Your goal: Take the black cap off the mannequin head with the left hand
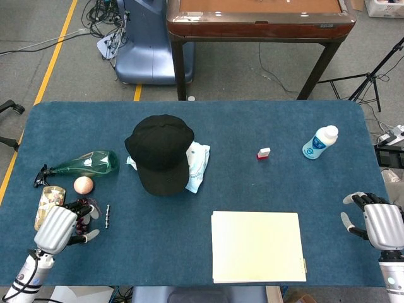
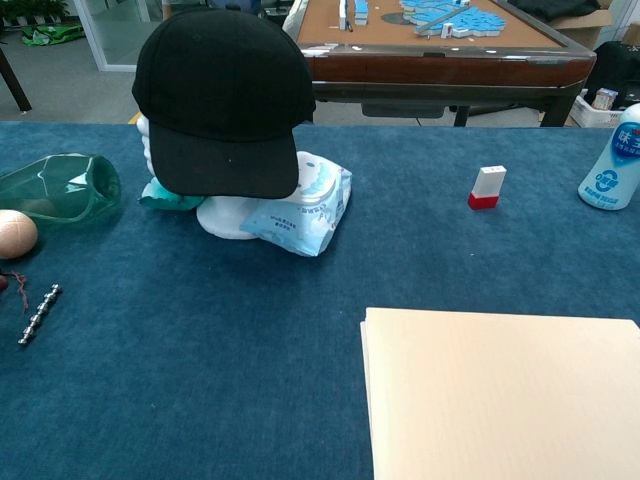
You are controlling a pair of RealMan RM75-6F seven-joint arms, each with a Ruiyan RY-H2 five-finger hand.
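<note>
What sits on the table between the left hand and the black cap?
In the head view, a small metal chain lies just right of the left hand; beyond it, only bare blue cloth reaches the black cap.

Near my table's (image 1: 252, 139) front edge: cream folder (image 1: 257, 246). Right end: white bottle (image 1: 319, 142). Left end: green bottle (image 1: 85, 164), grapes (image 1: 85, 208).

head view steeply overhead, chest view low, both showing black cap (image 1: 160, 153)
</note>
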